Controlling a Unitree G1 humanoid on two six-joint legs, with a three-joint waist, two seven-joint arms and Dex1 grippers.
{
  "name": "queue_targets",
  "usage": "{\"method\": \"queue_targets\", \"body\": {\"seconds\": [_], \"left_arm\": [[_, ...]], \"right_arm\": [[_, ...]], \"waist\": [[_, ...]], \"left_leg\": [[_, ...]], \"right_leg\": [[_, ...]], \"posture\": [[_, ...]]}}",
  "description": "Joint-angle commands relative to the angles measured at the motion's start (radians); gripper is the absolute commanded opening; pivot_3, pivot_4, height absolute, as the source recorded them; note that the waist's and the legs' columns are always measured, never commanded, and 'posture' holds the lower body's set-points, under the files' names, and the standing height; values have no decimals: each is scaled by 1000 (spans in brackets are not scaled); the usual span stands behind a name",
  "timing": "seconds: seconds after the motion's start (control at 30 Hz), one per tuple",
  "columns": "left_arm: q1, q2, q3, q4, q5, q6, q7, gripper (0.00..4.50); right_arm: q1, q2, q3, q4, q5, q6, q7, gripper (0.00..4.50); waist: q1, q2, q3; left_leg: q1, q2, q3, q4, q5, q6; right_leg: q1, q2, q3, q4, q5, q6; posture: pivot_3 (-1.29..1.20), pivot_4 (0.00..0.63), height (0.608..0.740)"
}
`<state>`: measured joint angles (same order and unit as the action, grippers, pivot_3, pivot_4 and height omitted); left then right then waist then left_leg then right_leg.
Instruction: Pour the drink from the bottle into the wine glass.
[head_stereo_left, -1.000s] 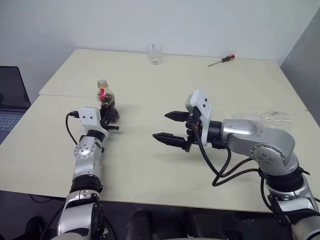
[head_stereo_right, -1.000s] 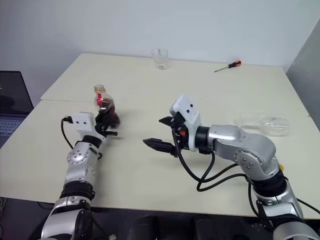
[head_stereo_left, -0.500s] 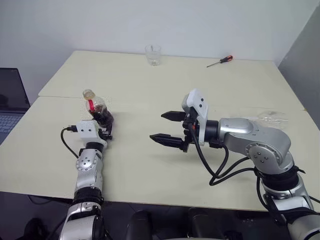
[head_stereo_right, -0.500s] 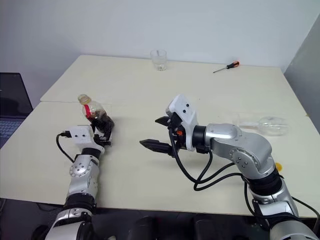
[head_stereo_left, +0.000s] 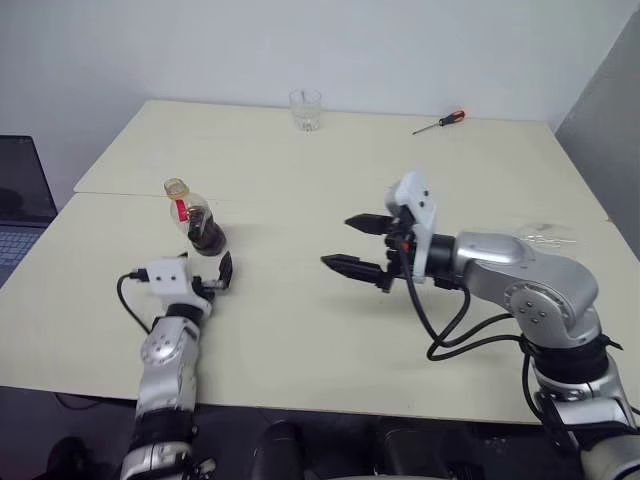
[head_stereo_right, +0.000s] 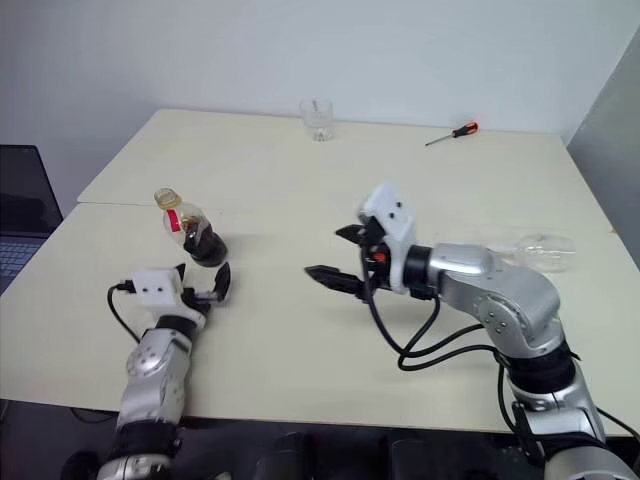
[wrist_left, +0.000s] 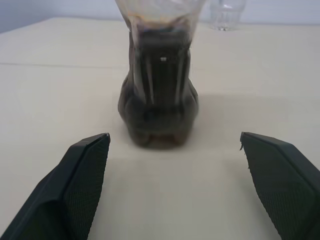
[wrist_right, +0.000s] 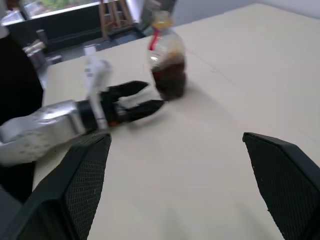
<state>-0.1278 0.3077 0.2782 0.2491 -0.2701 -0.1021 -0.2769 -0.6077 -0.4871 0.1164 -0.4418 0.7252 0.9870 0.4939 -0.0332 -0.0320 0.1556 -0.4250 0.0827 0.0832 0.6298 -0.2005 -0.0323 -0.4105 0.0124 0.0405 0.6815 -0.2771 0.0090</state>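
A laptop (head_stereo_left: 18, 215) sits at the far left, off the edge of the cream table (head_stereo_left: 300, 330), which is two tops pushed together with a seam running across. A pale wall stands behind, and a grey panel (head_stereo_left: 605, 110) stands at the right. The left gripper (head_stereo_left: 213, 278) lies low near the table's front left, jaws apart, empty. The bottle (head_stereo_left: 200, 220) stands upright just beyond it, free of the fingers, dark drink (wrist_left: 159, 95) in its lower half. A tumbler (head_stereo_left: 306, 109) stands at the back, mid-table. The right gripper (head_stereo_left: 362, 243) hovers over the centre, jaws wide apart, holding nothing. A screwdriver (head_stereo_left: 440, 122) lies at the back right. The wine glass (head_stereo_right: 540, 250) lies on its side near the right edge.
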Motion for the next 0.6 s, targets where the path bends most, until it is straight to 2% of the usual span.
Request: {"method": "queue_targets", "body": {"seconds": [0.03, 0.17, 0.3, 0.4, 0.6], "left_arm": [[46, 13, 28, -117, -28, 59, 8, 4435], [100, 31, 64, -196, -61, 96, -6, 4435], [164, 63, 38, -294, -168, 213, -143, 4435], [194, 99, 52, -329, -193, 259, -182, 4435], [251, 266, 59, -454, -267, 365, -367, 4435]], "right_arm": [[8, -22, -36, -24, -14, -39, 28, 4500], [12, -19, -60, 25, -27, -73, 44, 4500], [-5, -21, -61, 91, -55, -113, 78, 4500], [-14, -30, -63, 135, -75, -144, 107, 4500], [-7, -59, -137, 207, -71, -144, 136, 4500]], "waist": [[0, 0, 0], [0, 0, 0], [0, 0, 0], [0, 0, 0], [0, 0, 1]], "left_leg": [[0, 0, 0, 0, 0, 0], [1, 1, 0, 0, 0, 0], [2, 1, 0, 0, 0, 0], [2, 1, 0, 0, 0, 0], [2, 1, 0, -1, 0, 0]], "right_leg": [[0, 0, 0, 0, 0, 0], [0, 1, -1, 0, -2, 3], [0, 1, -1, 1, -1, 2], [0, 1, 1, 0, -2, 2], [-1, 1, 0, 0, -3, 1]], "posture": [[0, 150, 740], [0, 150, 740], [0, 150, 740], [0, 150, 740], [0, 150, 740]]}}
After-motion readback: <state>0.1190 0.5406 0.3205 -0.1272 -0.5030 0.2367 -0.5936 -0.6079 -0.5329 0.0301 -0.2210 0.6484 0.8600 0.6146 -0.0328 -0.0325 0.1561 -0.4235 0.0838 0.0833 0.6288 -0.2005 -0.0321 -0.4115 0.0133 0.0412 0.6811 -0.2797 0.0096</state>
